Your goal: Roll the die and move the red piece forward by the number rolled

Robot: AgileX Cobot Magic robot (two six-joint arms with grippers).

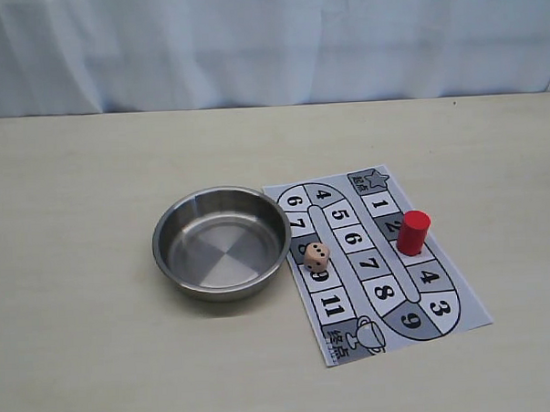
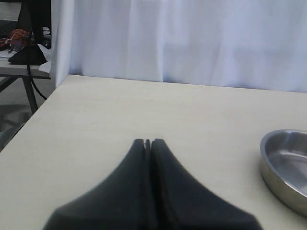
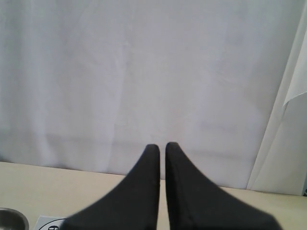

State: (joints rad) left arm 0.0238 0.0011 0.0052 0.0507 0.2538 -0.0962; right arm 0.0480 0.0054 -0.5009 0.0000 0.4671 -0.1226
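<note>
The die (image 1: 316,255), a pale tan cube with dark pips, rests on the left column of the numbered board (image 1: 444,322), just beside the bowl's rim. Its top face shows three pips. The red piece (image 1: 412,232) stands upright on the board's right column, between squares 2 and 4. Neither gripper appears in the exterior view. In its wrist view my left gripper (image 2: 147,141) is shut, empty, above bare table to the left of the bowl. My right gripper (image 3: 162,146) is shut with only a hairline gap, holding nothing, raised and facing the curtain.
A round steel bowl (image 1: 222,242) sits empty left of the board; its rim also shows as the bowl (image 2: 288,167) in the left wrist view and the bowl's edge (image 3: 10,219) in the right one. A white curtain (image 1: 268,42) backs the table.
</note>
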